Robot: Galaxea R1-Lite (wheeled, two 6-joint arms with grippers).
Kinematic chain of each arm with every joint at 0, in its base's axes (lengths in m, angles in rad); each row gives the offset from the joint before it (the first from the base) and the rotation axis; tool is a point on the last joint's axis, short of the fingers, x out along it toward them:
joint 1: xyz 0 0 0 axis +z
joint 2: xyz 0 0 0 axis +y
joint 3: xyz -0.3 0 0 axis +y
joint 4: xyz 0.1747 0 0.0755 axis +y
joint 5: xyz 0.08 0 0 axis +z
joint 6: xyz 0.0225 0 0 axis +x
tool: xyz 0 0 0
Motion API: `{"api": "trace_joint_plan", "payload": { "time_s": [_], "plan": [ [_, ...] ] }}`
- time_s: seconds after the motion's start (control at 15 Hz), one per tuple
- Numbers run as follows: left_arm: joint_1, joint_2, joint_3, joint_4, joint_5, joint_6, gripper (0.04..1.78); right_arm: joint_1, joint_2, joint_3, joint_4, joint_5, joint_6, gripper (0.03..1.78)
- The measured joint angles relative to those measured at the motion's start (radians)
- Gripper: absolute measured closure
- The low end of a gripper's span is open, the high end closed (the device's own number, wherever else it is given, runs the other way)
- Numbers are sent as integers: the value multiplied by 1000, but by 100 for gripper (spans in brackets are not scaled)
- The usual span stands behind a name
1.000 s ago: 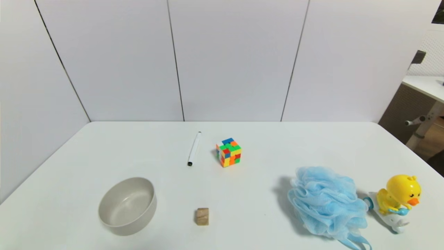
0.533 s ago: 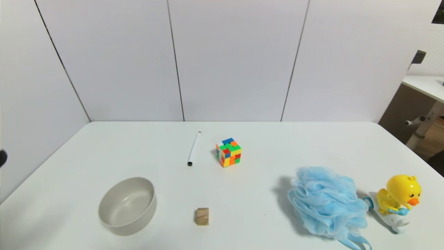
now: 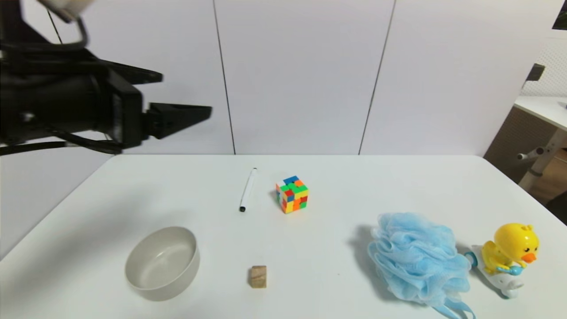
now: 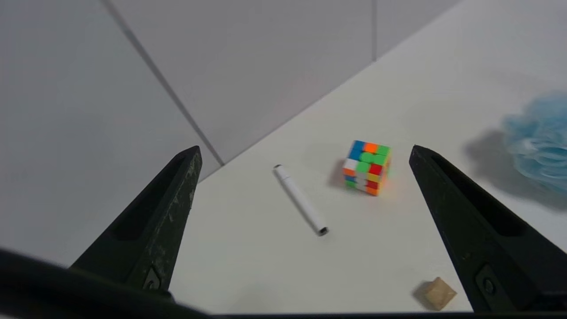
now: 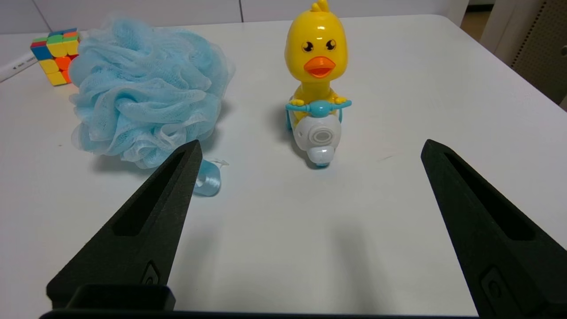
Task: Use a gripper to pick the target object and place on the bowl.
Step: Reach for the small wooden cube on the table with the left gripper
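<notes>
- While the left tool (image 3: 184,95) is held high in the upper left of the head frame, above the counter (image 3: 336,177), its two black fingers are spread wide apart with nothing between them.
- From the left wrist camera, the same tool (image 4: 303,153) is seen with its fingers framing the white pen (image 4: 300,200) and the multicoloured puzzle cube (image 4: 366,167).
- The small wooden cube (image 3: 258,276) is found at the lower centre of the head frame, resting on the counter, well apart from the left tool; it is also seen at the lower right of the left wrist frame (image 4: 436,293).
- The off-white bowl (image 3: 162,262) is placed at the lower left, beside the wooden cube but not touching it.
- The right tool (image 5: 310,148) is seen only from its own wrist camera, its fingers wide apart, with the yellow duck toy (image 5: 316,84) and the blue bath pouf (image 5: 144,93) lying beyond it.
</notes>
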Motion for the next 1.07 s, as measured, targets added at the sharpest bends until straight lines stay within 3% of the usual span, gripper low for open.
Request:
{"api": "trace_joint_plan", "payload": {
  "time_s": [0.2, 0.47, 0.87, 1.07],
  "plan": [
    [-114, 157, -40, 12, -122, 33, 13, 0, 0, 0, 0, 0, -1, 10],
    [-203, 272, -45, 147, -191, 74, 13, 0, 0, 0, 0, 0, 0, 10],
    [-197, 364, 60, 154, -351, 250, 13, 0, 0, 0, 0, 0, 0, 10],
    [-157, 385, 139, 145, -368, 363, 13, 0, 0, 0, 0, 1, 0, 10]
  ]
}}
